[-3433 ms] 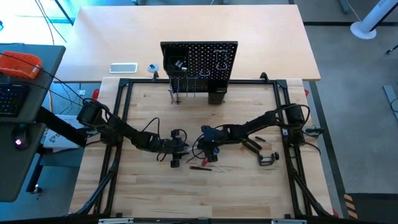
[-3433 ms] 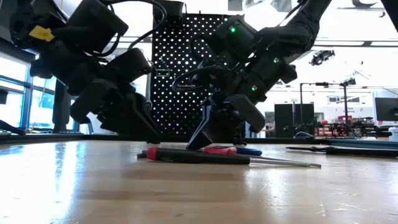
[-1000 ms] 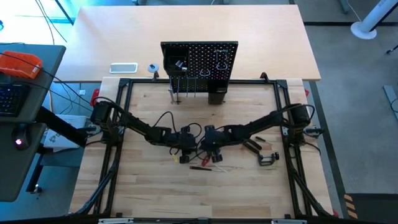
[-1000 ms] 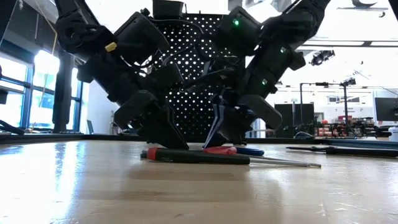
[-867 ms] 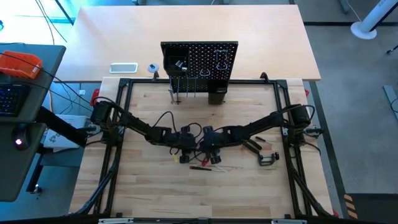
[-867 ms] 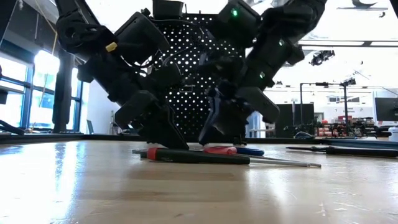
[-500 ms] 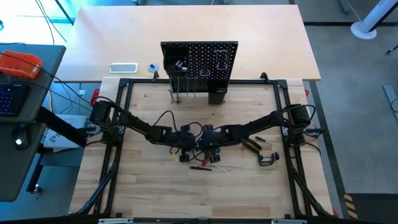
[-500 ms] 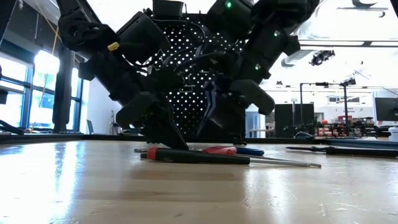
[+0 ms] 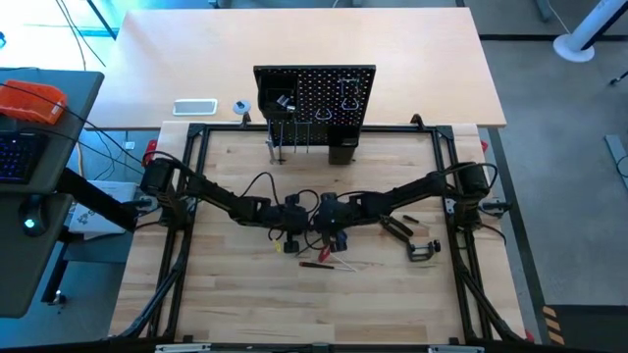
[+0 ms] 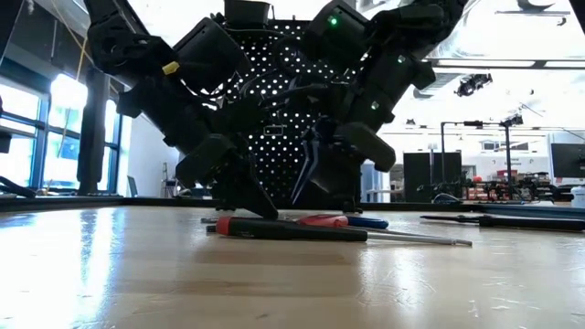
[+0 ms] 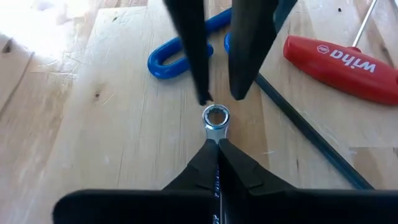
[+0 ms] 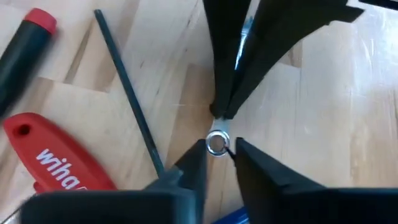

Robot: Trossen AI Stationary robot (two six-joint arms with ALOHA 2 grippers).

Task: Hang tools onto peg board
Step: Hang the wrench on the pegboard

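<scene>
Mid-worktop (image 9: 245,294), the left pincer (image 11: 217,163) clamps a silver wrench (image 11: 216,117). The right pincer (image 12: 217,158), narrowly parted, straddles its ring end.

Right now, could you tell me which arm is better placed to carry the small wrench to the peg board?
Left, probably: the left gripper is shut on the wrench, while the right gripper is open, merely straddling its ring end.

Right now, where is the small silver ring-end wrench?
Mid-table in the high view, the silver wrench is clamped in the left gripper, its ring end between the right gripper's open jaws, beside the red-handled hex key.
</scene>
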